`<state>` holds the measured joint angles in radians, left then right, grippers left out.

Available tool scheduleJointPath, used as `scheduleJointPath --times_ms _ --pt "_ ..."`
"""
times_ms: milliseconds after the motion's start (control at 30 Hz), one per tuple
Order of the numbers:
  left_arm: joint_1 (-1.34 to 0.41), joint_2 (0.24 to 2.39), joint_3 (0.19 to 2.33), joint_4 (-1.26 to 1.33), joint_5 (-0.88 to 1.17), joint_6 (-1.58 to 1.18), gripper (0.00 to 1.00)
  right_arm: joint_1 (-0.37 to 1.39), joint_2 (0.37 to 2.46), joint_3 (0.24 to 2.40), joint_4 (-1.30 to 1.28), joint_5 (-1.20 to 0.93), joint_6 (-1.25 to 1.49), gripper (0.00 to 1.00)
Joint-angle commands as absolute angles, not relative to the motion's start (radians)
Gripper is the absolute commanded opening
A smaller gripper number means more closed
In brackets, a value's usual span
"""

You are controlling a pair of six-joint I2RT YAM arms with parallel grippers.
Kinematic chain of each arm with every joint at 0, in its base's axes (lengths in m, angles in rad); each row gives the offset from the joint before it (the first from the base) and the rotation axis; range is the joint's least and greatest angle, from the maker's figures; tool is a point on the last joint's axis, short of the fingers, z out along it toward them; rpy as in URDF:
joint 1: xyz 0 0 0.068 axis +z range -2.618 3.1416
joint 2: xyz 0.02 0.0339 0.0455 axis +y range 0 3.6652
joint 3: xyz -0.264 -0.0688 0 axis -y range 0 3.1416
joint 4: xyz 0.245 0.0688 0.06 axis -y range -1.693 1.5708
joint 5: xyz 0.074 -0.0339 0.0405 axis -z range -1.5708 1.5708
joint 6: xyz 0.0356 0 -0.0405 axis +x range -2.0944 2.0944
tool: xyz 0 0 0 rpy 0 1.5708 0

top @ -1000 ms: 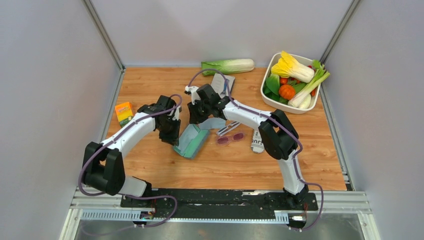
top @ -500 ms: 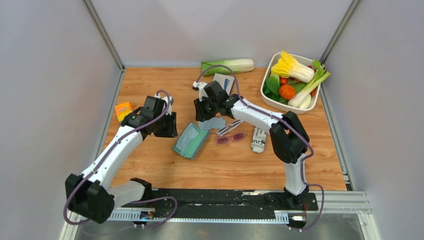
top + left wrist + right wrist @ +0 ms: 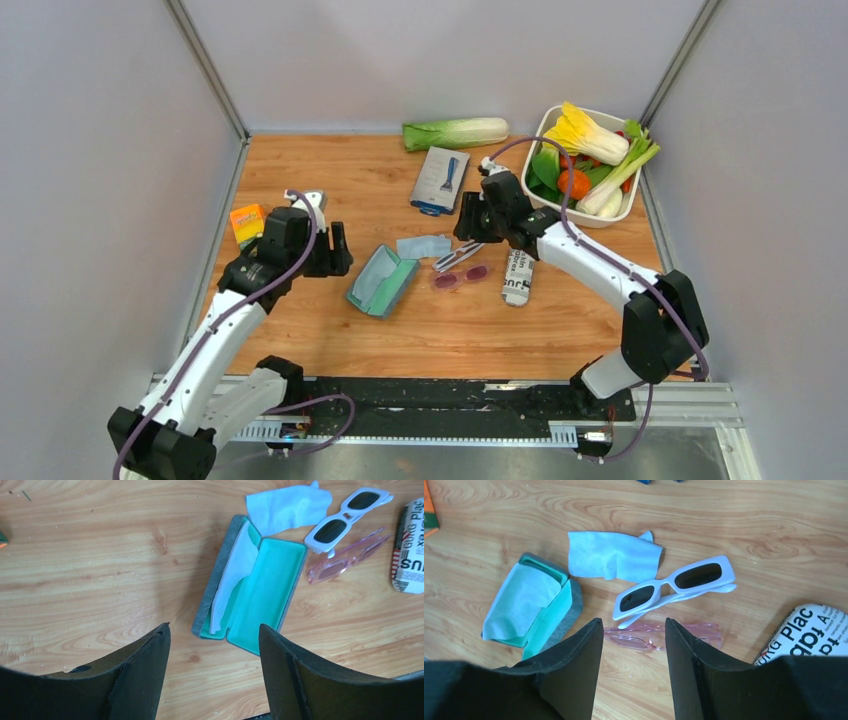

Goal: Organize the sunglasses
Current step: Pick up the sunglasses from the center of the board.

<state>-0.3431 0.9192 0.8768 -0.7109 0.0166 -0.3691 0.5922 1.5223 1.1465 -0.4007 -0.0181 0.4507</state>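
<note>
Both arms have backed off the grey case since a second ago. The left arm has pulled out to the case's left. The right arm has swung from over the case's far end to well right of it, toward the vegetable basket.

- Case: lies open, teal lining up, nothing over it. Judgement: it's left that way so a pair can drop straight in. A pale liner sheet sits in one half and may need to be moved or flattened first.
- Light blue cloth: flat on the table at the case's far-right corner, now uncovered.
- Pink sunglasses: just right of the case, folded, lenses flat on the table, not in the case yet.
- White-framed pair: just past the pink pair, at or very near touching it. I can't tell which.
- Printed pouch: further right of the case, past both pairs.
- Left gripper: jaws wide, nothing between them. Its wrist view looks down onto the case.
- Right gripper: jaws part open and empty. Its wrist view has the pink pair's bridge right between the fingers, but it's still high above the table and not lined up for a pick.

Risk: the thin pink frame sits tight against the white pair, so a sloppy close could catch both or skid the pink one.
</note>
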Motion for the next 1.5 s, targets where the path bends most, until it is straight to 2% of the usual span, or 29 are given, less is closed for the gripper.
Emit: scheduleJointPath --times_ms 0,67,333,533,600,633,667,867,1200,1467 --pt "-0.337 0.871 0.881 -0.658 0.003 -0.359 0.73 0.555 1.525 1.127 -0.386 0.060 0.641 0.53" --pt "-0.337 0.855 0.870 -0.655 -0.034 -0.347 0.73 0.549 1.575 1.160 -0.434 0.084 0.742 0.54" --pt "-0.337 0.815 0.868 -0.653 -0.040 -0.302 0.74 0.549 1.726 1.218 -0.403 0.026 0.854 0.54" --pt "-0.336 0.784 0.882 -0.684 -0.058 -0.281 0.74 0.549 1.723 1.186 -0.396 0.061 0.954 0.57" --pt "-0.337 0.769 0.876 -0.678 -0.049 -0.281 0.75 0.549 1.714 1.161 -0.385 0.074 0.988 0.77" --pt "-0.336 0.767 0.873 -0.672 -0.041 -0.281 0.75 0.551 1.710 1.152 -0.377 0.074 0.992 0.82" --pt "-0.337 0.769 0.873 -0.672 -0.038 -0.279 0.75 0.549 1.713 1.147 -0.371 0.071 0.996 0.82" --pt "-0.336 0.788 0.873 -0.667 -0.015 -0.272 0.75 0.549 1.715 1.121 -0.351 0.071 1.023 0.76" --pt "-0.337 0.787 0.868 -0.663 -0.014 -0.268 0.76 0.549 1.738 1.068 -0.318 0.087 1.117 0.71" --pt "-0.337 0.785 0.865 -0.660 -0.011 -0.268 0.76 0.549 1.822 1.121 -0.310 0.083 1.173 0.64"
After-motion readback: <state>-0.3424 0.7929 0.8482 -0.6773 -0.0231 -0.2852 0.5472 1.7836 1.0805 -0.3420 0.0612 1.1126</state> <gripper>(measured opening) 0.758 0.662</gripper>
